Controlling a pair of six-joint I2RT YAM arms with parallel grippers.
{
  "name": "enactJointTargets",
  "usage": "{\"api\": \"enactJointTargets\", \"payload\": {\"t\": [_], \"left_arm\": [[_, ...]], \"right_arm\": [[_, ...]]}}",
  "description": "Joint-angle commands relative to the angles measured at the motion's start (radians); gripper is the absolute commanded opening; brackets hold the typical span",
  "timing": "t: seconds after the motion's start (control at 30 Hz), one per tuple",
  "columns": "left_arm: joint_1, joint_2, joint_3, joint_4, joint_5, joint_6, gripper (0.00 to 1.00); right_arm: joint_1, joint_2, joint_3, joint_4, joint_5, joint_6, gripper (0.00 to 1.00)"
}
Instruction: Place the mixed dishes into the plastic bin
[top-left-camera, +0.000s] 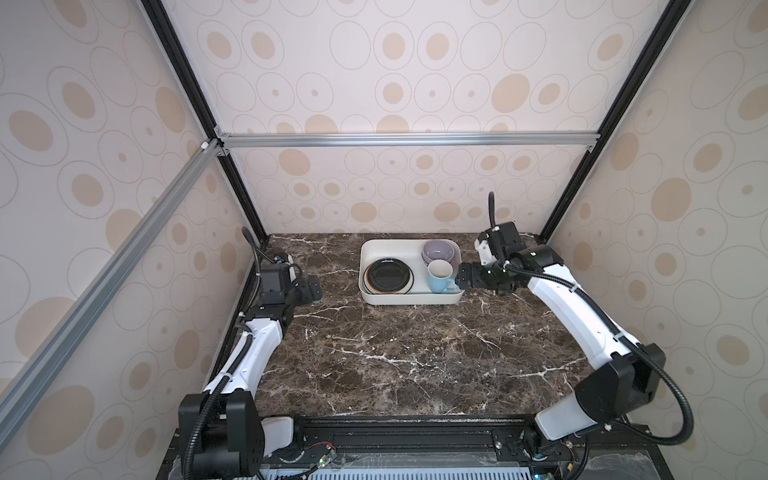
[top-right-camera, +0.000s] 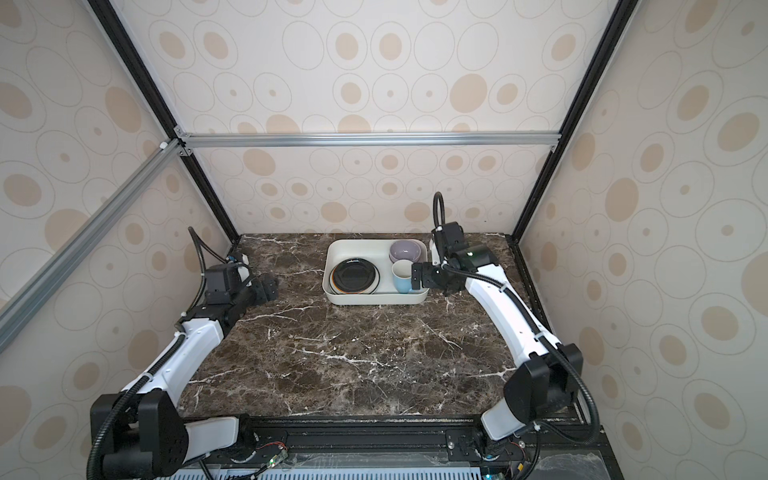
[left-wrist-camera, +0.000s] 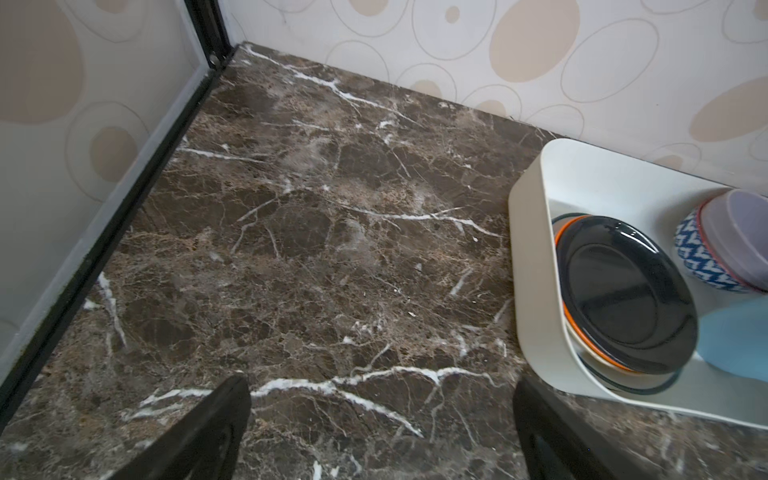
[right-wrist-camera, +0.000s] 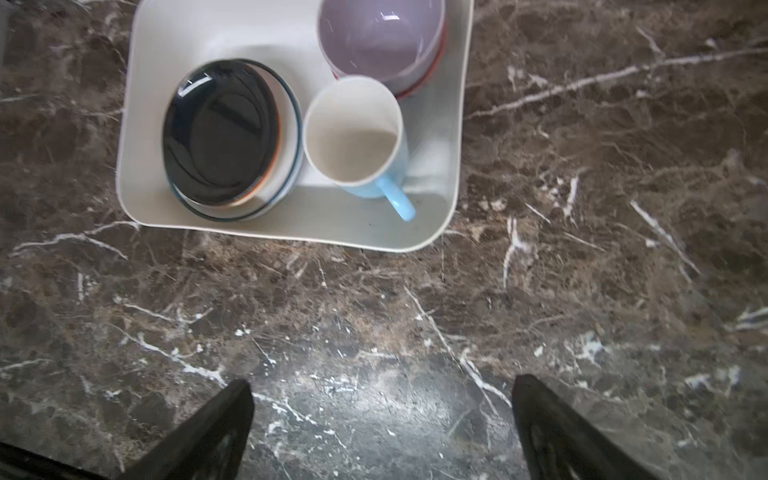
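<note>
The off-white plastic bin (top-left-camera: 366, 254) (top-right-camera: 332, 257) (right-wrist-camera: 340, 220) (left-wrist-camera: 536, 249) stands at the back middle of the table. Inside it, a black plate lies right side up, an orange edge showing beneath it, on top of a white plate with a dark rim (right-wrist-camera: 291, 124). The lavender bowl (top-left-camera: 437, 250) (right-wrist-camera: 382, 37) fills the far right corner. The light-blue mug (top-left-camera: 440, 276) (top-right-camera: 402, 276) (right-wrist-camera: 353, 133) stands upright in front of it. My right gripper (top-left-camera: 461, 279) (right-wrist-camera: 382, 386) hangs open and empty beside the mug's handle. My left gripper (top-left-camera: 313, 286) (left-wrist-camera: 382, 386) is open and empty, left of the bin.
Dark marble tabletop (top-left-camera: 395, 353) with patterned walls close on three sides. A black frame post (left-wrist-camera: 208, 37) stands in the back left corner. A blue-and-white patterned bowl side (left-wrist-camera: 694, 257) shows below the lavender bowl.
</note>
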Motion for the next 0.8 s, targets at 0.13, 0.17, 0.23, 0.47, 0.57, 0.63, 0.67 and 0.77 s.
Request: {"api": "enactJointTargets", "payload": {"t": [0.13, 0.17, 0.23, 0.47, 0.57, 0.63, 0.67, 0.77], "left_arm": [[0.001, -0.081, -0.261, 0.467, -0.148, 0.053, 0.99], [0.003, -0.105, -0.327, 0.570, -0.153, 0.055, 0.99], [0.001, -0.140, -0.460, 0.777, -0.164, 0.074, 0.99], [0.002, -0.038, -0.610, 1.079, -0.224, 0.188, 0.99], [0.002, 0.045, -0.630, 1.205, -0.201, 0.197, 0.99], [0.002, 0.097, -0.609, 1.237, -0.178, 0.201, 0.99], [0.002, 0.126, -0.603, 1.270, -0.172, 0.204, 0.99], [0.002, 0.187, -0.549, 1.254, -0.123, 0.185, 0.99]], "right_arm": [[-0.013, -0.198, -0.333, 0.184, 0.158, -0.067, 1.00], [-0.012, -0.235, -0.384, 0.226, 0.154, -0.087, 1.00], [-0.013, -0.305, -0.478, 0.328, 0.155, -0.111, 1.00], [-0.024, -0.424, -0.727, 0.664, 0.217, -0.235, 1.00], [-0.044, -0.422, -0.804, 0.819, 0.229, -0.264, 1.00], [-0.082, -0.401, -0.843, 0.913, 0.221, -0.269, 1.00], [-0.099, -0.379, -0.863, 0.957, 0.218, -0.263, 1.00], [-0.136, -0.320, -0.900, 1.036, 0.239, -0.263, 1.00]]}}
